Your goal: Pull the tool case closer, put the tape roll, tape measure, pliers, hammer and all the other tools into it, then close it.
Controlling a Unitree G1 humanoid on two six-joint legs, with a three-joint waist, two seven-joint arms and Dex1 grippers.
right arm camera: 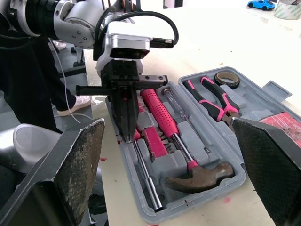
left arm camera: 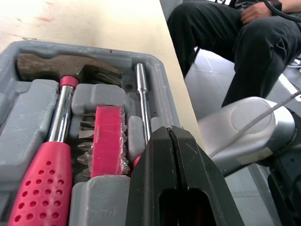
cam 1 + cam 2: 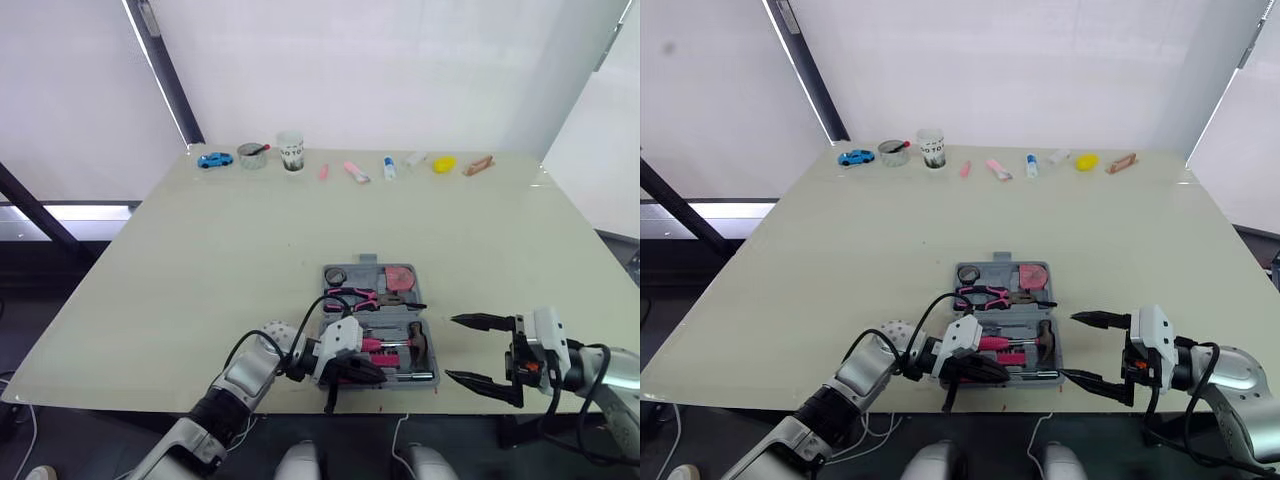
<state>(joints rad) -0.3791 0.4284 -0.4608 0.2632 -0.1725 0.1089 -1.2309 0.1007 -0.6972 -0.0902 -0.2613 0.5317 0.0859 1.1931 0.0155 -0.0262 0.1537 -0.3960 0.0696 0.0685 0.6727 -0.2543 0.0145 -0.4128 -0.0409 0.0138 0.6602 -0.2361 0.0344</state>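
From where I stand the job looks mostly done. The tool case (image 3: 431, 340) lies open at the middle of the table's (image 3: 200, 260) near edge, already pulled close to the robot. In its near half the pink-handled hammer (image 1: 181, 141) sits in its slot beside a pack of driver bits (image 2: 108, 141) and a long metal shaft (image 2: 143, 103). In the far half are the pliers (image 1: 211, 96), the tape roll (image 1: 226, 77) in the far left corner, and a pink piece (image 3: 400, 276) that I take for the tape measure. I see no loose tool beside the case, so what seems left is seating the last piece and folding the case shut. The left gripper (image 1: 127, 134) points down into the near left part of the case with its fingers pressed together; whether they pinch anything I cannot tell. The right gripper (image 3: 452, 348) hangs just right of the case, spread wide and holding nothing. The case's near rim lies very close to the table edge, so there's little margin there. The table's far side is open, apart from a row of small items along the far edge, among them a blue toy car (image 3: 214, 159) and a cup (image 3: 291, 150).
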